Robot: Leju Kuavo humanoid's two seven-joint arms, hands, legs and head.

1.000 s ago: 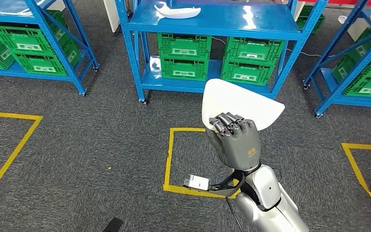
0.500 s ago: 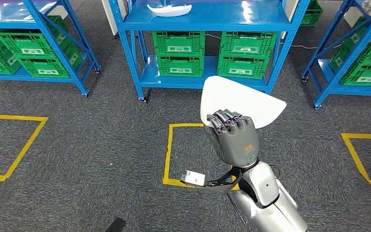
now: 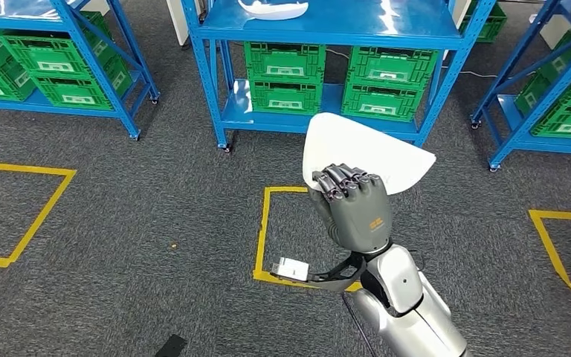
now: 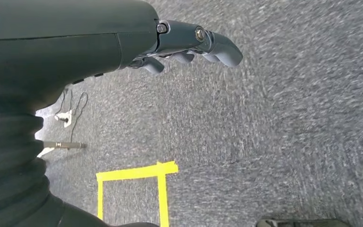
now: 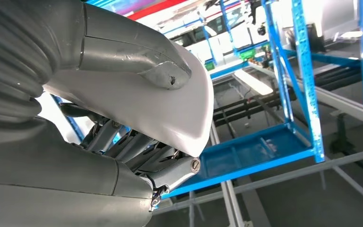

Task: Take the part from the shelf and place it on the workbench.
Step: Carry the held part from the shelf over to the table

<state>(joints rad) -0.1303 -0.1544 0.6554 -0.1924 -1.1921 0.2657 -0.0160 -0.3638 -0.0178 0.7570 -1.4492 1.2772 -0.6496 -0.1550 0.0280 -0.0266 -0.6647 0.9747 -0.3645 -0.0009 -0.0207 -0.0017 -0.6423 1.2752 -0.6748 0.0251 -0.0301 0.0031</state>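
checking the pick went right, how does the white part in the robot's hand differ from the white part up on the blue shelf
The held white part is gripped by the right hand out above the carpet, its broad smooth face toward the head camera; the shelf part lies on the blue shelf, untouched, and looks narrower and curved. Both are glossy white.

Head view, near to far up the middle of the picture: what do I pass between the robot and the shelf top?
Right arm → right hand gripping the white part → blue shelf's lower deck → green crates → second white part on the top shelf.
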